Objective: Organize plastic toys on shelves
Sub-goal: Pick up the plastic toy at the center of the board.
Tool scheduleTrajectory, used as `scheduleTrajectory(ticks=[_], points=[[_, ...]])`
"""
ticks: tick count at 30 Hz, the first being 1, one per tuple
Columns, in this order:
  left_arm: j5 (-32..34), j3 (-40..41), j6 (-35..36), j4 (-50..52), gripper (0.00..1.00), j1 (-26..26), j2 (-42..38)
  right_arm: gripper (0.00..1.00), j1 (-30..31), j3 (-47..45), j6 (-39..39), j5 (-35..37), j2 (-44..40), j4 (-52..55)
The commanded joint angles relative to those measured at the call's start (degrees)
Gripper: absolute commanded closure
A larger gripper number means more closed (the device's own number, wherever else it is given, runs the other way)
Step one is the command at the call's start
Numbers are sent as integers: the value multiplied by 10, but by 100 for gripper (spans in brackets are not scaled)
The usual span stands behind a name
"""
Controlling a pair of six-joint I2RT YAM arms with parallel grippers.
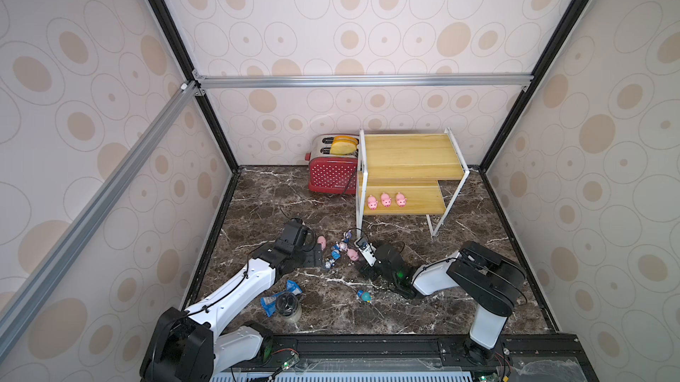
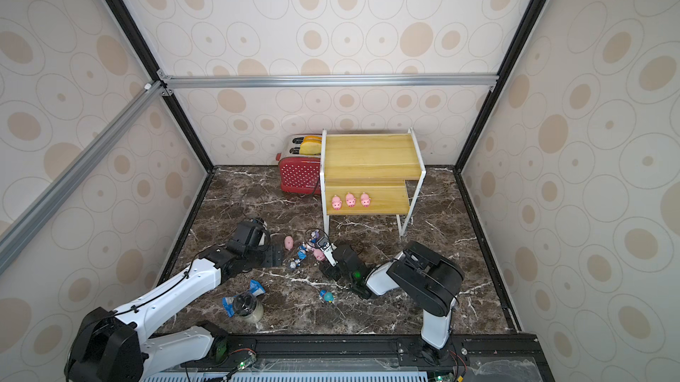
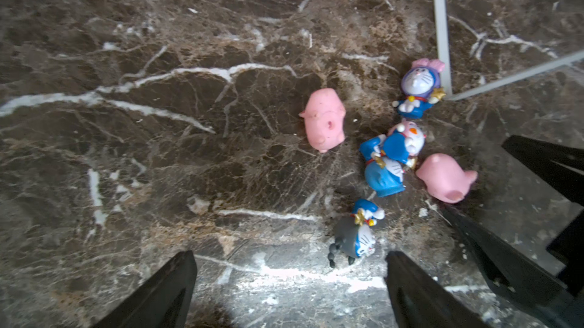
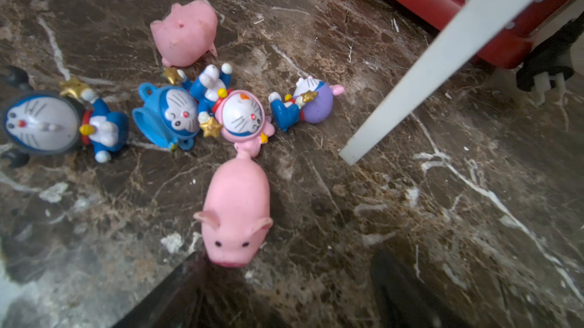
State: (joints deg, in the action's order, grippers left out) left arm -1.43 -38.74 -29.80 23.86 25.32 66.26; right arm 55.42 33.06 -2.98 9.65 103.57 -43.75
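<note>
Two empty grippers crowd one small heap, so a clash between them is the main risk. At the near left, the blue wrapper (image 1: 270, 301) and jar (image 1: 289, 306) are not task items and lie well clear. The left gripper (image 3: 290, 260) has its jaws apart with nothing between them, low over the marble table (image 1: 257, 207). The grey-hat figurine (image 3: 354, 238) lies just beside one jaw and could get shoved rather than grasped. The left loose pig (image 1: 321, 242) lies tipped just right of that gripper, apart from the heap. The heap of figurines (image 1: 336, 253) is four tumbled toys, and the blue one (image 4: 170, 114) touches the pink-hat one (image 4: 243, 114). A pinch there may lift two or flick one off. The right loose pig (image 4: 235, 212) touches the pink-hat one at its tail, and its snout is at one jaw tip of the right gripper (image 4: 287, 260). Those jaws are spread and hold nothing, and the pig is off-centre, so closing may squirt it sideways. A lone figurine (image 1: 364, 295) lies nearer. At the far right on the shelves (image 1: 412, 155), three pigs (image 1: 385, 199) line the lower board and the upper board is bare. The front white leg stands near the heap, so an arm clipping it could topple the row.
</note>
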Motion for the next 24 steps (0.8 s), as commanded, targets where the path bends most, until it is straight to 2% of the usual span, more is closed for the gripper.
scheduleTrajectory(ticks=[1,5,8,21,24], points=[[-77,5,33,-38,4,-2,-3,17,-5,-21,37,-69,3,-34],[-135,11,50,-65,5,1,-1,20,-5,-4,35,-121,20,-58],[-164,12,59,-73,6,4,2,23,-5,5,30,-126,42,-87],[-163,11,46,-66,7,5,9,43,-5,13,19,-96,84,-141],[-161,10,45,-64,7,4,10,52,-6,11,18,-98,88,-152]])
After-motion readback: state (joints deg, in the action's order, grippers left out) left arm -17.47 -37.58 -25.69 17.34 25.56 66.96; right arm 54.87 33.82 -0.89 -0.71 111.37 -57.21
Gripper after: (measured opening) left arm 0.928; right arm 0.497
